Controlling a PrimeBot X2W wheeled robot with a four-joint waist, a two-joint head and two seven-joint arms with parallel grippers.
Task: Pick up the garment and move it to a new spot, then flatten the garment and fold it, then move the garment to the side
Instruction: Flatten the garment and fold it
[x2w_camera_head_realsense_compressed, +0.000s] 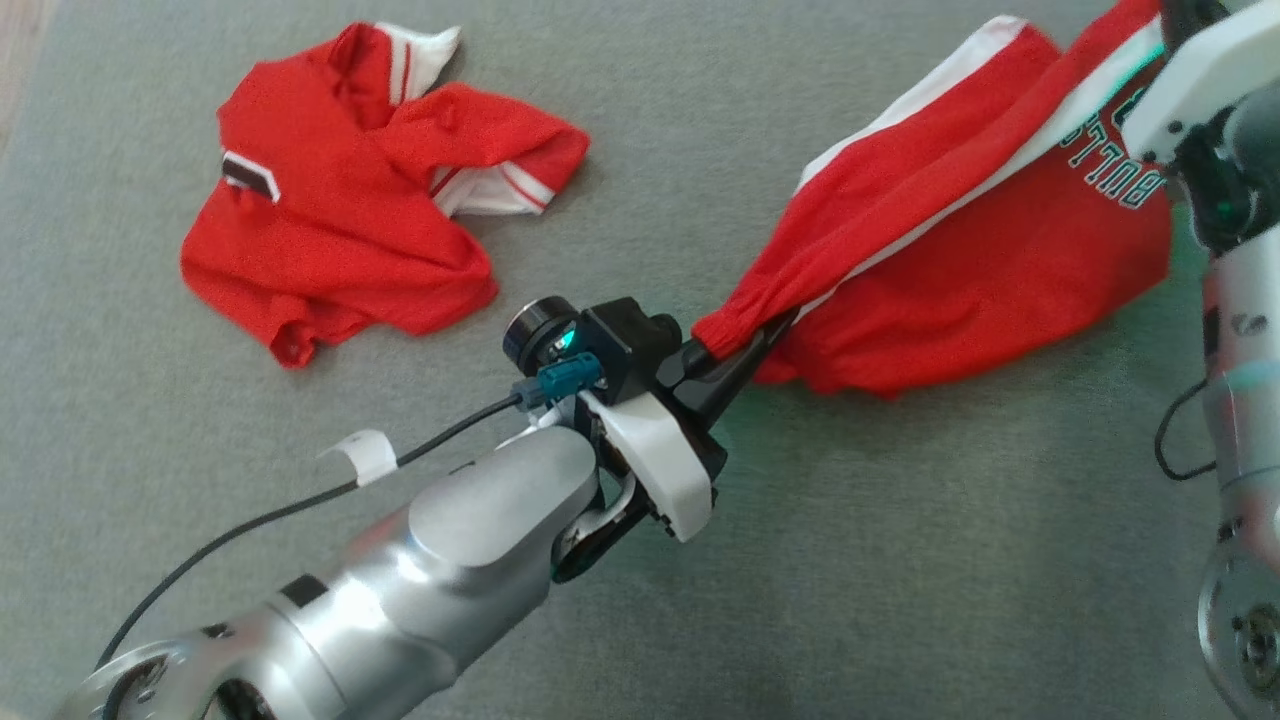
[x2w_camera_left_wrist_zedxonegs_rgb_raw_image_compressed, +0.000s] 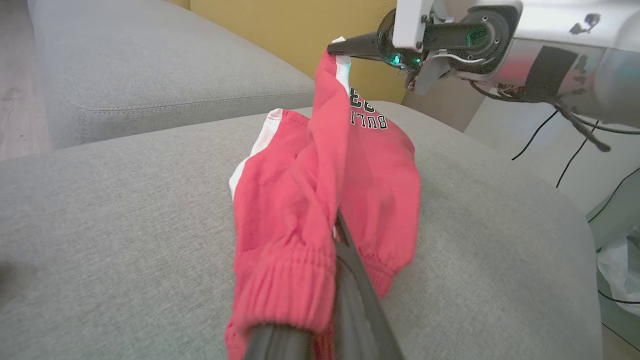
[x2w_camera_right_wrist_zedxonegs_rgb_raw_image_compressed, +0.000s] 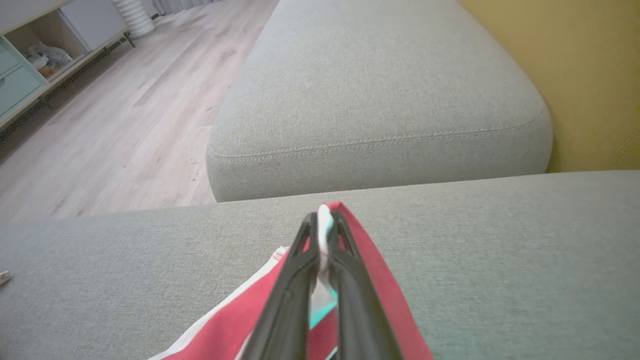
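One garment (x2w_camera_head_realsense_compressed: 960, 250), left gripper (x2w_camera_head_realsense_compressed: 757, 338), right gripper (x2w_camera_right_wrist_zedxonegs_rgb_raw_image_compressed: 324, 218) (pinching)

Hidden and cut-off parts

In the head view the right gripper (x2w_camera_head_realsense_compressed: 1185, 18) runs off the frame at 1 o'clock, its wrist covering part of the lettering (x2w_camera_head_realsense_compressed: 1115, 165) on the garment (x2w_camera_head_realsense_compressed: 960, 230). The tips of the left gripper (x2w_camera_head_realsense_compressed: 765, 335) seem buried in it.

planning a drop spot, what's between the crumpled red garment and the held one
Just bare grey cushion between crumpled garment and held garment, head view.
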